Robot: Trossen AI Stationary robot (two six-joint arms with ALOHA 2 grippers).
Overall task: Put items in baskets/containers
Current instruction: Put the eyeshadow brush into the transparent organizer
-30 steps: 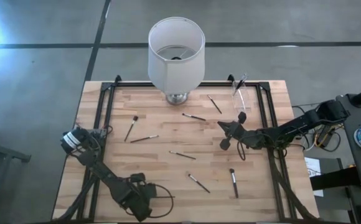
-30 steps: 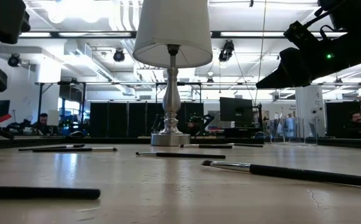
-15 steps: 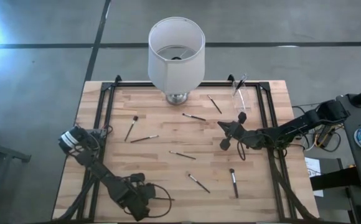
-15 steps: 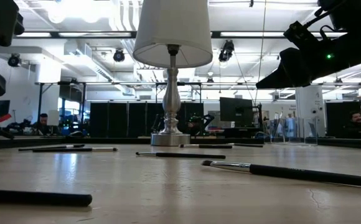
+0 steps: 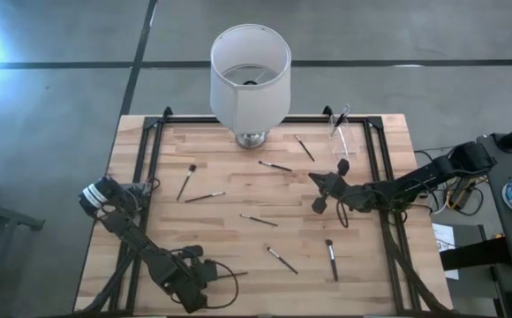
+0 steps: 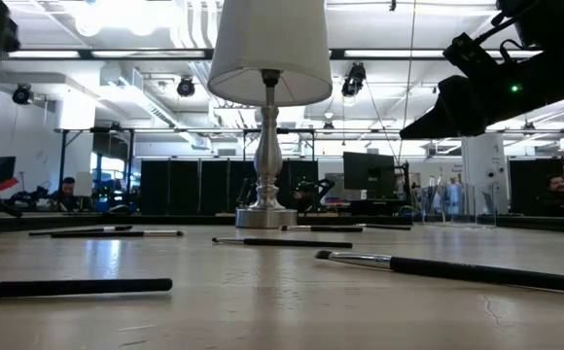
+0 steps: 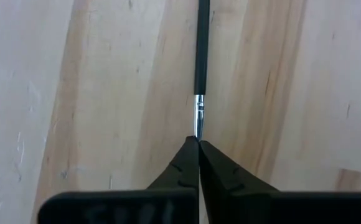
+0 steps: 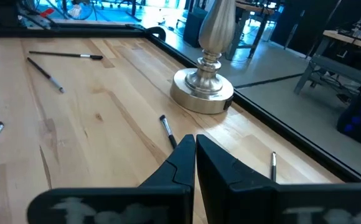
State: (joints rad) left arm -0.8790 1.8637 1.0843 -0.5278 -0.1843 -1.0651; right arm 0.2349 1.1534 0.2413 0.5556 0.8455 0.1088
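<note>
L wrist view alone shows left gripper (image 7: 198,142) fingers pinched on brush (image 7: 201,59) tip; right gripper (image 8: 195,144) fingers closed, empty.

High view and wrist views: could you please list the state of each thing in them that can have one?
left claw, shut on the held brush's bristle end
held brush, lying on the table
right claw, shut, empty
clear cup, upright
brush in cup, leaning out over the rim
loose brushes, lying flat on the table
lamp, upright
</note>
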